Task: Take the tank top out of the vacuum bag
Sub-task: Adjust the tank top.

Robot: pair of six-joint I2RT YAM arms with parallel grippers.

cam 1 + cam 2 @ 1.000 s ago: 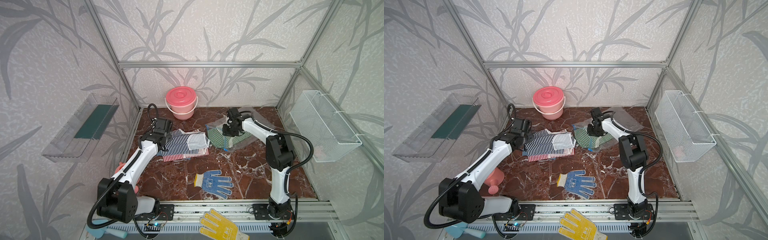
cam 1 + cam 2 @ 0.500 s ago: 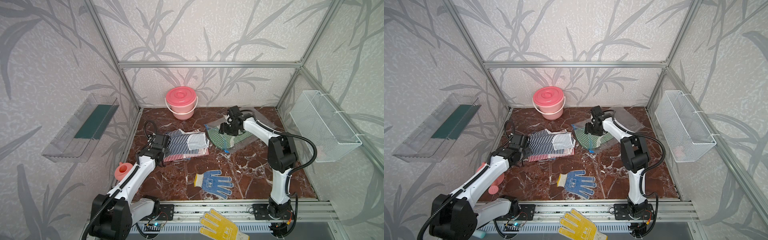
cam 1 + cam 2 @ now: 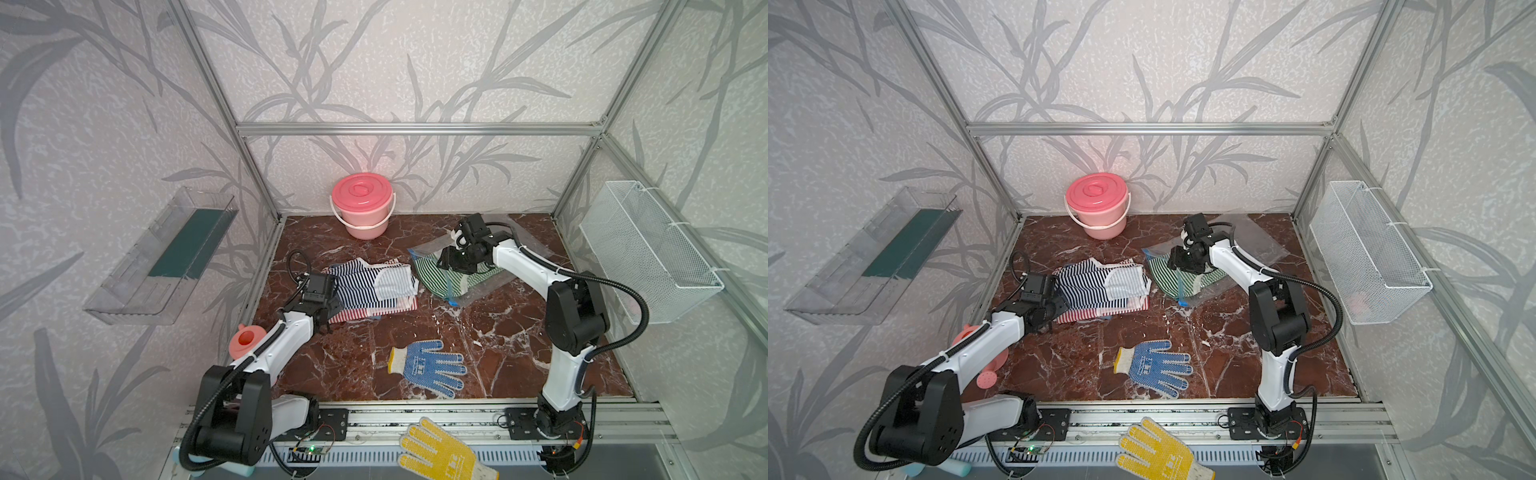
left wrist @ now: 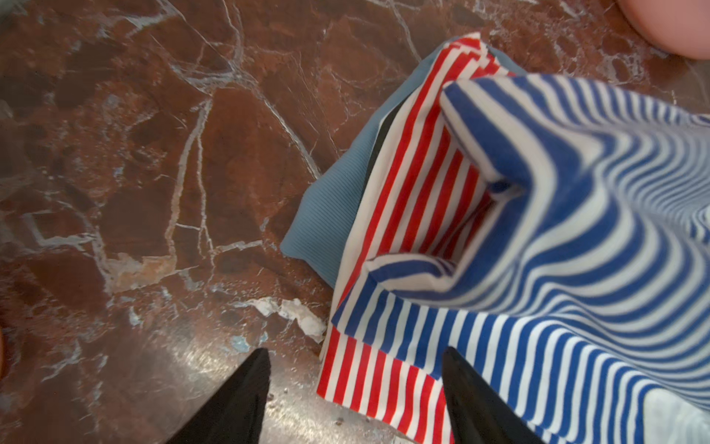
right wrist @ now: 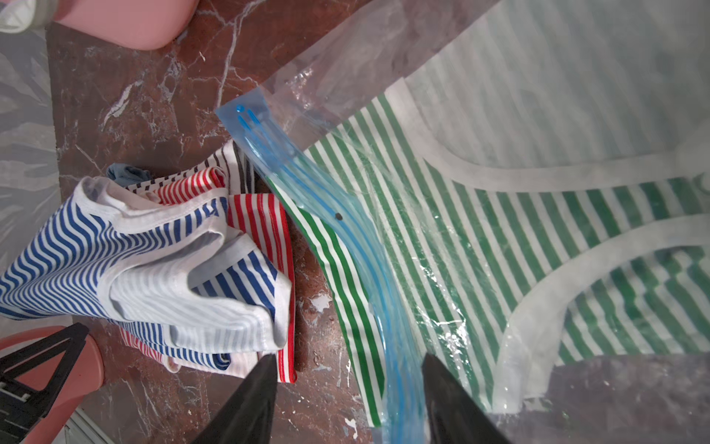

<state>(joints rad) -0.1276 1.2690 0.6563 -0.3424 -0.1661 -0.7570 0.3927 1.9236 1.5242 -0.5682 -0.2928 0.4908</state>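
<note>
- Marble-patterned tabletop (image 3: 345, 374) inside a wallpapered, aluminium-framed cell, with both arms reaching over it.
- Clear vacuum bag (image 3: 1262, 239) lies flat at the back right, under the right arm.
- Green-and-white striped tank top (image 5: 461, 230) sits mostly inside the bag, its lower edge poking out past the mouth.
- Pile of striped garments (image 3: 374, 286) lies just beside the bag, on the left arm's side.
- Right gripper (image 5: 348, 357) is spread, its jaws straddling the blue zip strip (image 5: 345, 230) and the cloth edge, pinching nothing.
- Left gripper (image 4: 355, 350), spread and empty, hovers at the pile's edge, well apart from the bag.
- Likely trouble: closing here could catch plastic along with cloth. With nothing pinning the bag, the whole thing may slide along rather than give up the top.
</note>
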